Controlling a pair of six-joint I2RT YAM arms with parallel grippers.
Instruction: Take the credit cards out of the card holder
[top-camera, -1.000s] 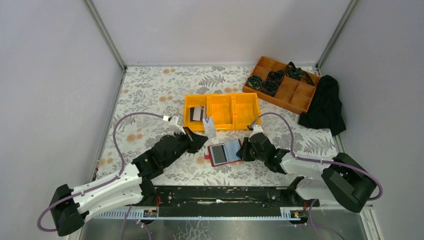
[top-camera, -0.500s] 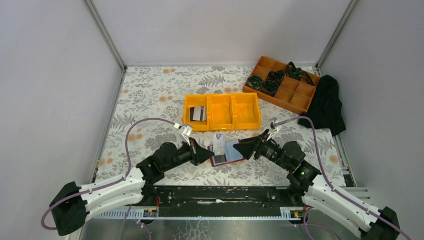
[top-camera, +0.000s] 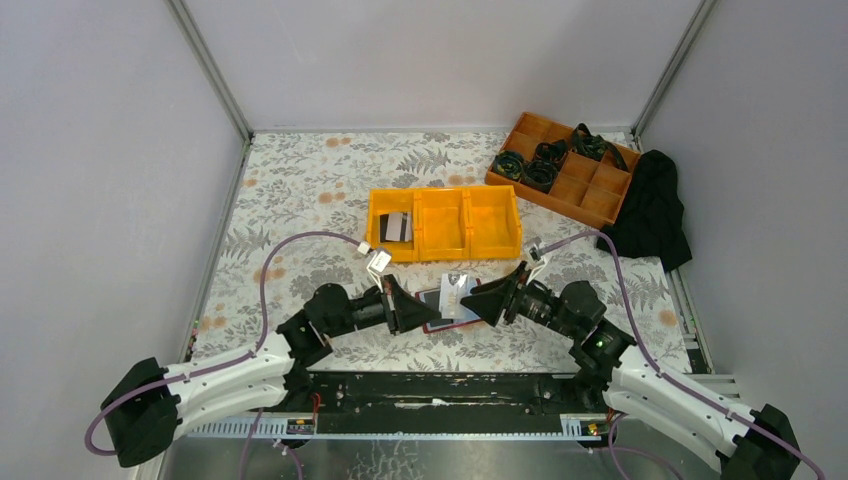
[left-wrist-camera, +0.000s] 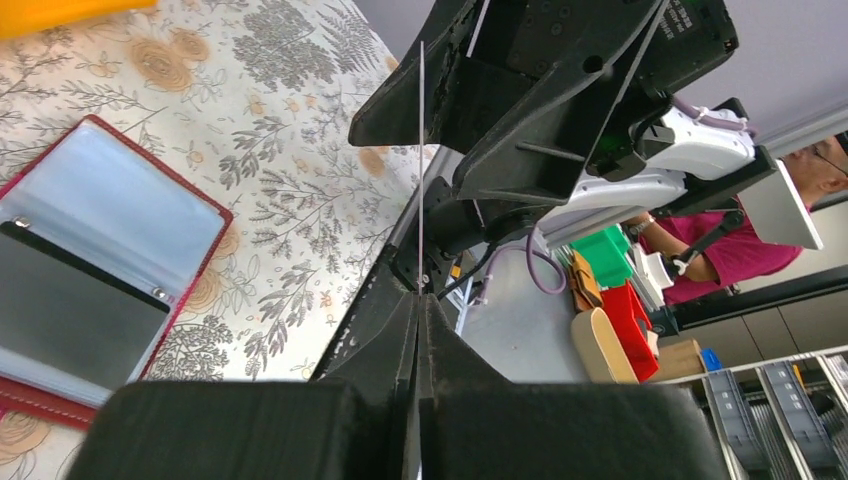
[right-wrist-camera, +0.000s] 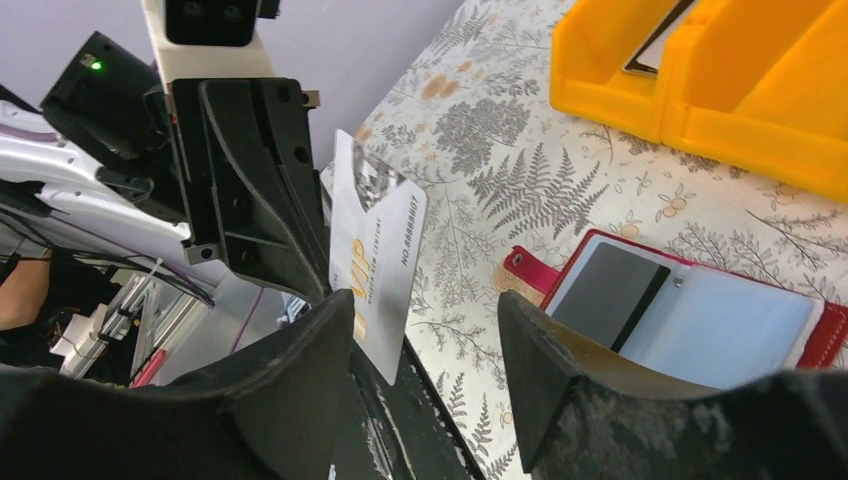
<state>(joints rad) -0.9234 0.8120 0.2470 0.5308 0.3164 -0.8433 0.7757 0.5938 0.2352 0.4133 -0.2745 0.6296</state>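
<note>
The card holder (right-wrist-camera: 735, 325) lies flat and open on the table (top-camera: 300, 190), blue-grey sleeves up. Its long axis runs from one gripper towards the other. One dark card (right-wrist-camera: 607, 295) sits in the sleeve at the snap-tab end.

Behind the holder, the yellow bin (top-camera: 490, 240) has a black and grey-white card (top-camera: 396, 227) in its left compartment. Further behind and to the right, the orange tray (top-camera: 590, 195) holds black coiled items (top-camera: 528, 168).

Above the holder, the left gripper (top-camera: 412, 308) has its fingers pressed together on one end of a white card (right-wrist-camera: 375, 265). The card projects from the fingertips towards the right gripper (right-wrist-camera: 425, 300), printed face turned to it, and shows edge-on in the left wrist view. The right gripper's fingers are spread on either side of the card's lower corner; contact cannot be determined.

One second earlier, the right gripper was closed at the holder's right edge and the white card was held nearer the bin. The right fingers have since spread, and the card has moved over the holder.
</note>
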